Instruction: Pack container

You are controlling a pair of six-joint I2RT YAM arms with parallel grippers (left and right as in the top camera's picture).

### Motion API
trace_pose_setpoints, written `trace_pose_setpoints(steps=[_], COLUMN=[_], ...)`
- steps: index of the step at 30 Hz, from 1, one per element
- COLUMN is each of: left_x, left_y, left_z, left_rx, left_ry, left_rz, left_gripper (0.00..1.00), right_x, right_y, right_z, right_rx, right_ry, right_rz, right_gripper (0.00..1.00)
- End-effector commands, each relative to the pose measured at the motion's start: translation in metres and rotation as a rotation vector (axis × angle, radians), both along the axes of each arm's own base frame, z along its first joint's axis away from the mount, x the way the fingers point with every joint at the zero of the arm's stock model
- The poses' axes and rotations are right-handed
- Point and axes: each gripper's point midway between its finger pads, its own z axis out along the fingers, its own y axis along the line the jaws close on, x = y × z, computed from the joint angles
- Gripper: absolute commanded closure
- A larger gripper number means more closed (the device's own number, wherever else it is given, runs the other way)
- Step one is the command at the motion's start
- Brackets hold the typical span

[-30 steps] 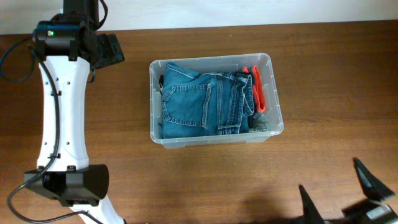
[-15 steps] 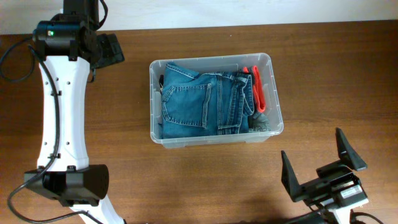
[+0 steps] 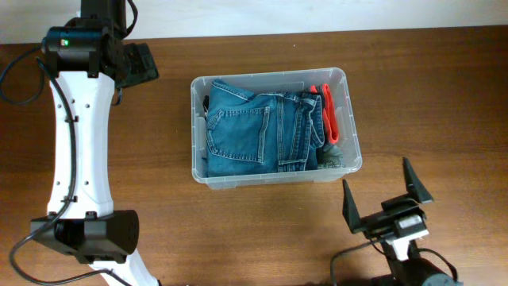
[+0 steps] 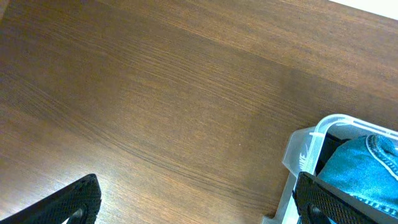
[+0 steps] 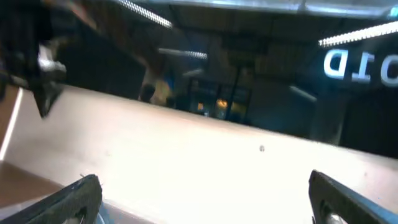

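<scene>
While poised over the table [image 3: 238, 230], stands spread wide at the right gripper [image 3: 381, 199], clamped on nothing. Ahead and slightly left of it, finds the container [image 3: 274, 179], with jeans [image 3: 254, 131] folded inside and an orange item [image 3: 328, 111] at the right end. At the left gripper [image 4: 198, 193], likewise spread and empty, with the container's corner just beside one finger [image 4: 323, 202].

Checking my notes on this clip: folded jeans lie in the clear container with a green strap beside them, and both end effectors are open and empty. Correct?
No: the strap is orange-red, not green, as the overhead view shows. The rest stands: folded jeans lie in the clear container, and the left end effector and right end effector are open and empty.
</scene>
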Motion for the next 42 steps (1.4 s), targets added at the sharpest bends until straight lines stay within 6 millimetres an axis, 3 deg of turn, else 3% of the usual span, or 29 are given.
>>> trace_pose_setpoints(steps=[1, 4, 7, 12, 16, 42], left_x=[0.000, 0.000, 0.000, 0.000, 0.000, 0.000], left_y=[0.001, 0.001, 0.001, 0.001, 0.001, 0.001], left_z=[-0.001, -0.001, -0.001, -0.001, -0.001, -0.001], left_rx=[0.008, 0.008, 0.008, 0.008, 0.008, 0.008], left_ry=[0.001, 0.002, 0.001, 0.001, 0.001, 0.001], left_rz=[0.005, 0.005, 0.005, 0.005, 0.005, 0.005], left_gripper=[0.00, 0.00, 0.00, 0.00, 0.00, 0.00], right_x=[0.002, 0.004, 0.013, 0.031, 0.035, 0.035], right_y=[-0.006, -0.009, -0.010, -0.016, -0.016, -0.016], right_z=[-0.005, -0.006, -0.022, -0.076, -0.136, -0.136], right_rx=[-0.001, 0.000, -0.009, -0.024, -0.056, -0.055], right_ry=[0.005, 0.012, 0.087, 0.319, 0.566, 0.565], right_rz=[-0.028, -0.046, -0.053, -0.091, -0.094, -0.094], right_gripper=[0.02, 0.02, 0.02, 0.02, 0.02, 0.02])
